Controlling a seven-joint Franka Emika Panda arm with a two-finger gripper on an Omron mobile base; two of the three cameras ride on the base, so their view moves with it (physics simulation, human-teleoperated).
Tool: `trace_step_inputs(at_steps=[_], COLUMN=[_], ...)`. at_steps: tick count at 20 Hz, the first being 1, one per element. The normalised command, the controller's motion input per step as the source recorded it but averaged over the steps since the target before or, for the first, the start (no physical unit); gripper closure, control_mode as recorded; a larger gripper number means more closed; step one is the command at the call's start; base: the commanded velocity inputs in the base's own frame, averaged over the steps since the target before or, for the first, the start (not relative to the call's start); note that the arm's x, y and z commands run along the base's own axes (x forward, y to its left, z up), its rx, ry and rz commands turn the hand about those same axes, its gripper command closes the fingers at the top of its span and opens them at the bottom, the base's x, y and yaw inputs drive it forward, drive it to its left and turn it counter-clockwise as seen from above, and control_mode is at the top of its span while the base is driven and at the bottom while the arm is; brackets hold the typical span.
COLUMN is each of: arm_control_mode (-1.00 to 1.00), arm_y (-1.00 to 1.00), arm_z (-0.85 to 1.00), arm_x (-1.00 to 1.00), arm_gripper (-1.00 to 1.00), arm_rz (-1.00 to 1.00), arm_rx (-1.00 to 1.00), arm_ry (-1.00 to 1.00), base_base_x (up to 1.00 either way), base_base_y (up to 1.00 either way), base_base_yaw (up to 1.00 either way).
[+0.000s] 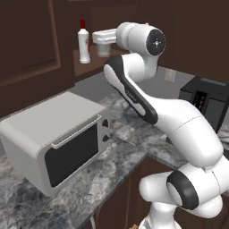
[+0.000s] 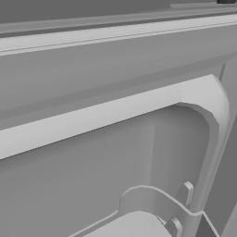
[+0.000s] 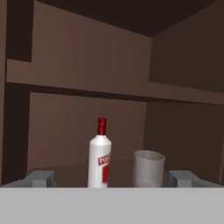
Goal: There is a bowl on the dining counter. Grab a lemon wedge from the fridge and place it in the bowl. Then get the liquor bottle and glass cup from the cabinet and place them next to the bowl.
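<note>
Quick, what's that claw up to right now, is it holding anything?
Claw: open and empty, jaws spread wide, facing the liquor bottle and glass cup on the cabinet shelf.

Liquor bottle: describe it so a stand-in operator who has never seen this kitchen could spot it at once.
Look above the grey microwave to the open brown cabinet behind the counter. On its shelf stand two things side by side, apart. The liquor bottle is the tall white one with a red cap and red label, left of the short clear glass cup.
</note>
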Motion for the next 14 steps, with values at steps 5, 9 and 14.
trace_step_inputs(at_steps=[5,9,14], arm_control_mode=[-1.00,-1.00,-1.00], arm_y=[0.17,0.01,-0.02], arm_z=[-0.12,-0.02,-0.02], arm_x=[0.35,0.44,0.38], arm_gripper=[-1.00,-1.00,-1.00], arm_rz=[0.03,0.11,0.22], arm_rx=[0.01,0.07,0.11], arm_ry=[0.00,0.01,0.02], base_base_x=[0.00,0.00,0.00], base_base_y=[0.00,0.00,0.00], base_base_yaw=[0.00,0.00,0.00])
